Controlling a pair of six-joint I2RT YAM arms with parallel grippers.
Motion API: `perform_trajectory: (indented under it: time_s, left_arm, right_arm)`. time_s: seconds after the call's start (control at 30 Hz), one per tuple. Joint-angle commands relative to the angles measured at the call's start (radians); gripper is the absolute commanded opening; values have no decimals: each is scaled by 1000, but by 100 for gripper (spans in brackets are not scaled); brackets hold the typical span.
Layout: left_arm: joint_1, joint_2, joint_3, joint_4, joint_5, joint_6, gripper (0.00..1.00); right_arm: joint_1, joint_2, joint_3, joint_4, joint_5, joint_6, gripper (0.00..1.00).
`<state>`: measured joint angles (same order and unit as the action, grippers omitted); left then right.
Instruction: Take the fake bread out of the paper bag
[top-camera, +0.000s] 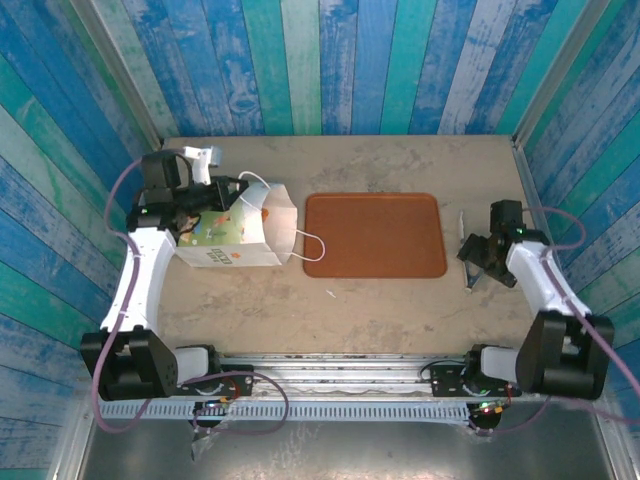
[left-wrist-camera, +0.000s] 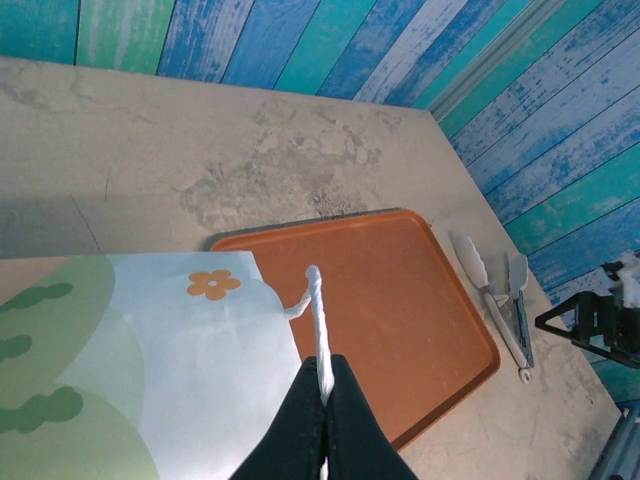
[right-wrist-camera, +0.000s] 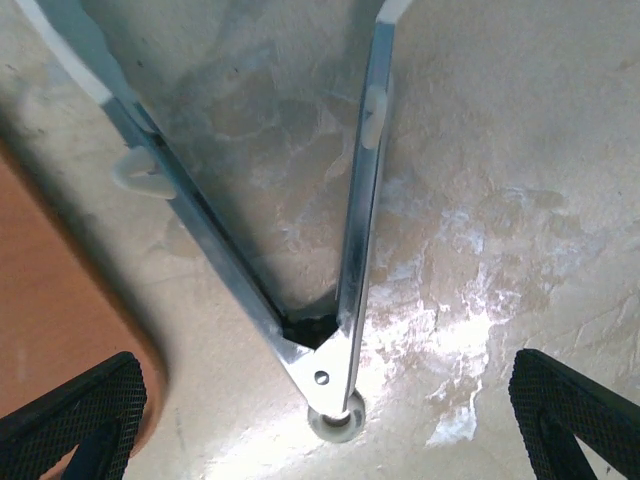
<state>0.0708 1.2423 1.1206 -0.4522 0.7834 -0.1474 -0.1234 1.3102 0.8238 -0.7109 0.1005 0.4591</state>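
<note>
Paper bag (top-camera: 225, 240): left side of the table, just left of the tray (top-camera: 375, 235). It seems to lie on its side, long axis left-right, mouth toward the tray.
Bread: hidden, probably inside the bag.
Handling: the bag looks light and flimsy and would crumple easily; the cord handle (left-wrist-camera: 318, 310) is the safest hold.
Left gripper (left-wrist-camera: 323, 372): clenched on that cord.
Right gripper (right-wrist-camera: 325, 405): spread wide over the tongs (right-wrist-camera: 345, 250), grasping nothing.

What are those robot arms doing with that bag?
The left gripper is shut, pinching the cord handle of the white paper bag, which seems to lie on its side beside the brown tray. The right gripper hovers open over the metal tongs on the table, not gripping them yet.
</note>
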Motion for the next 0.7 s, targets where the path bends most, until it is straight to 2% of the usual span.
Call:
perform_trajectory:
  time_s: [0.0,0.03,0.2,0.4,0.5,0.6,0.67]
  left_arm:
    - [-2,-31,2,41,6,7,0]
    - [-3,-26,10,31,8,13,0]
    - [-2,-24,24,22,8,18,0]
    - [-2,-47,10,39,-13,0,0]
    - [-2,-56,-6,52,-21,-9,0]
    - [-2,-63,-33,91,-20,-23,0]
    - [-3,-63,-36,97,-30,-26,0]
  right_arm:
    - [-8,96,65,-51,-73,-135,93]
    - [-8,139,84,-61,-84,-155,90]
    - [-7,236,158,-111,-41,-188,87]
    - [-17,223,218,-155,10,-207,90]
    - [-18,182,237,-166,-19,-206,94]
    - [-31,164,265,-224,76,-208,97]
    - [-54,163,280,-248,76,-232,98]
